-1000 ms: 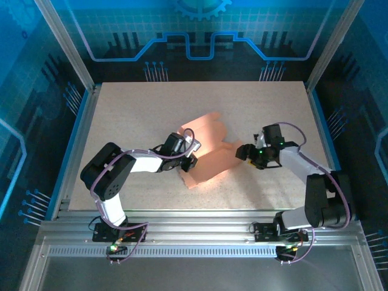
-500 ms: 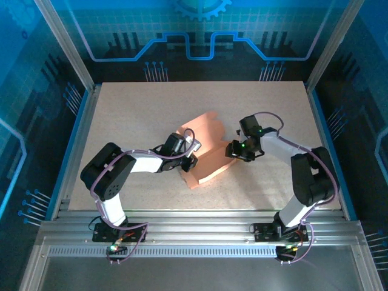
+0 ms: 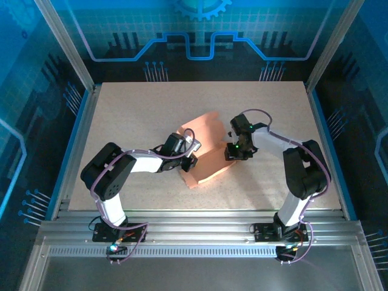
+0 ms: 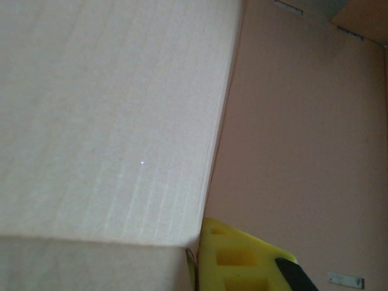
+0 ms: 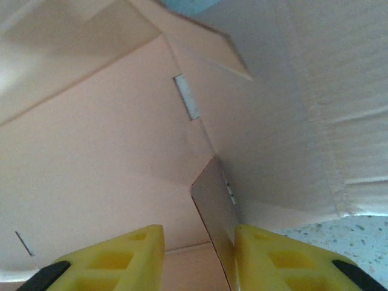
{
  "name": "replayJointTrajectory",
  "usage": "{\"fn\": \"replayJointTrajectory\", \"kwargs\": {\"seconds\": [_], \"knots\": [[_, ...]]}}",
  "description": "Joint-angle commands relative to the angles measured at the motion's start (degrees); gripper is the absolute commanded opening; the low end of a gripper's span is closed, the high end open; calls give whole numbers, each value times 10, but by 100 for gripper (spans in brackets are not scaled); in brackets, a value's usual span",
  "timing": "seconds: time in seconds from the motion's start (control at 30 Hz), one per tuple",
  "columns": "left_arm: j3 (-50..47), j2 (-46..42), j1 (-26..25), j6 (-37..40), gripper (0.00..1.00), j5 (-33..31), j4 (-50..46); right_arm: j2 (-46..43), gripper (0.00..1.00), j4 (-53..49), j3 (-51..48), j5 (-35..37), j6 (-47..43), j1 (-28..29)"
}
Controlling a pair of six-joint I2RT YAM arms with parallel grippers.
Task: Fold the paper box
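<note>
The salmon-orange paper box (image 3: 209, 151) lies partly folded in the middle of the table, one panel raised at the back. My left gripper (image 3: 189, 159) is shut on its left edge; the left wrist view shows the cardboard wall (image 4: 297, 121) pinched at my left gripper (image 4: 197, 262). My right gripper (image 3: 229, 151) is at the box's right edge. In the right wrist view a small flap (image 5: 213, 206) stands between its yellow fingers (image 5: 121, 257), resting against the right one, with a gap to the left one. The box's inside (image 5: 91, 151) rises beyond my right gripper (image 5: 199, 260).
The speckled beige table (image 3: 139, 109) is bounded by a blue rim and aluminium posts (image 3: 63, 42) at the back corners. A metal rail (image 3: 194, 233) with both arm bases runs along the near edge. Bare tabletop lies to the left, right and back of the box.
My right gripper has moved left onto the box's right edge and its jaws have narrowed around the flap. The left arm and its grip have not moved.
</note>
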Motion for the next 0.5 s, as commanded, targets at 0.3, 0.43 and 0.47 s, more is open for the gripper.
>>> {"fn": "replayJointTrajectory", "kwargs": {"seconds": [0.3, 0.43, 0.47], "knots": [[-1, 26, -5, -3, 4, -5, -52, 57, 17, -93, 64, -2, -198, 39], [3, 29, -5, -3, 4, -5, -59, 55, 13, -86, 64, 22, -243, 66], [4, 30, -6, -4, 4, -5, -60, 59, 8, -88, 68, 30, -249, 69]]}}
